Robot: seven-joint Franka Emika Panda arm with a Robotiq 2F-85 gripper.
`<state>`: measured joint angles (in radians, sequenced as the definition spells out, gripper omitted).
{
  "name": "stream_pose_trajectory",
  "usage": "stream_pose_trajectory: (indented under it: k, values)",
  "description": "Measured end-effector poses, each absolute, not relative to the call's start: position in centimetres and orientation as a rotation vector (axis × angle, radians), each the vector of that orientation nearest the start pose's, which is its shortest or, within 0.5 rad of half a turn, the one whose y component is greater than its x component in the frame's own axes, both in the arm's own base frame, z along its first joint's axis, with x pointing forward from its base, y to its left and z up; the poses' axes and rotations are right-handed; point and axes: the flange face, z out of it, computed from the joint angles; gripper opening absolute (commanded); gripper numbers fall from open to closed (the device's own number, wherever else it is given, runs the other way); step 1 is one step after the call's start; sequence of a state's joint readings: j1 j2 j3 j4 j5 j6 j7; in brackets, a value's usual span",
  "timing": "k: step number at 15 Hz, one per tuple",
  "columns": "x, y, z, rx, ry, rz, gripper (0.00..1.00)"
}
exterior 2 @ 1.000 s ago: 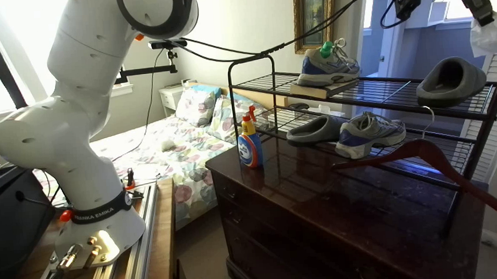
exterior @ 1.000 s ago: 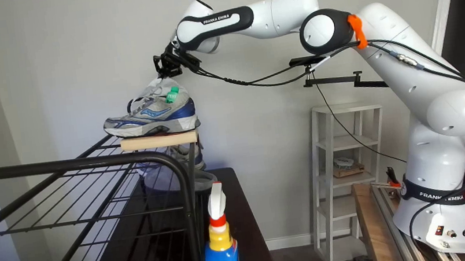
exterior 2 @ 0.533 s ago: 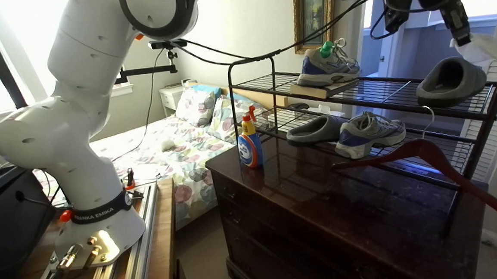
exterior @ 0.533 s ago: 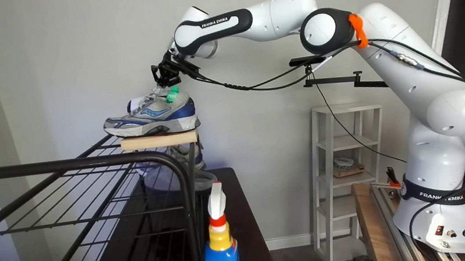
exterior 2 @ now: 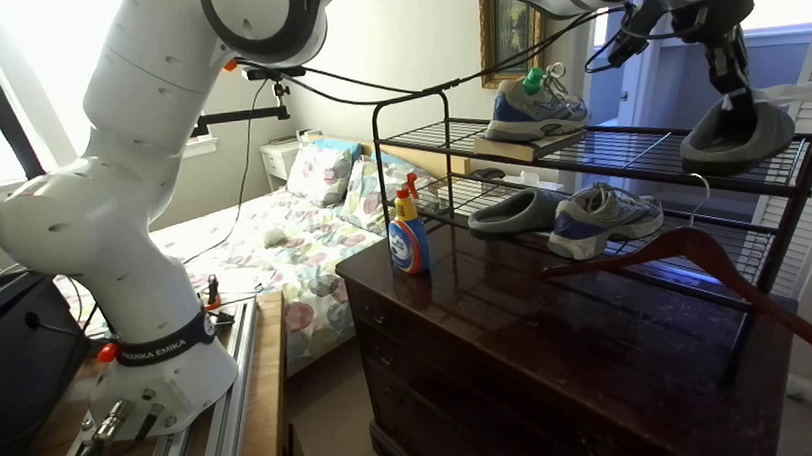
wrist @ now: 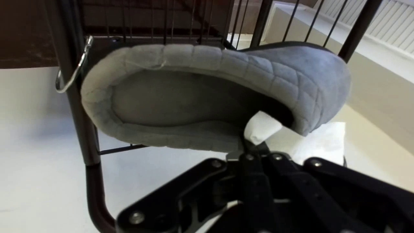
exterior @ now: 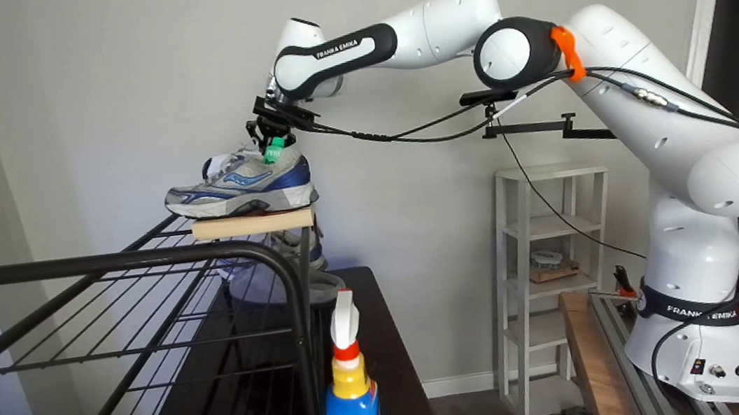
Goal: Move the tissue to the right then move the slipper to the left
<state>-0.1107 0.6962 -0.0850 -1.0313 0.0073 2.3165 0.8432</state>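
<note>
Free: upper shelf (exterior 2: 629, 163) between book (exterior 2: 531, 149) and slipper (exterior 2: 732, 149) | obstacle: hanger (exterior 2: 699, 242), front | claw (exterior 2: 739, 102) clearance: unclear

Gripper (exterior 2: 738, 102) and tissue (wrist: 320, 144) lower, nearer slipper (wrist: 181, 97)

forearm (exterior: 384, 42): FRANKA EMIKA | base band (exterior 2: 162, 349): FRANKA EMIKA | spray bottle (exterior 2: 409, 245): label illegible

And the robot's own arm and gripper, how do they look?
The Franka Emika Panda arm is white and rounded, with black elbow and forearm trim. FRANKA EMIKA lettering shows on forearm and base band. Black cables loop below the forearm, and an orange strap sits by the elbow. The Robotiq gripper is black, with jointed links and silvery screw heads.
</note>
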Motion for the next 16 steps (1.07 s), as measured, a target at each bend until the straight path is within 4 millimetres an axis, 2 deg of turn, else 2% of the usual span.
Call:
stream_pose_trajectory:
  k: [6, 12, 16]
  values:
    - [77.6, -14.0, 51.3, -2.445, 1.586, -0.870, 0.00]
    - [76.7, -14.1, 50.1, -2.525, 1.792, -0.799, 0.00]
    - [76.7, -14.1, 51.0, -2.551, 1.792, -0.856, 0.00]
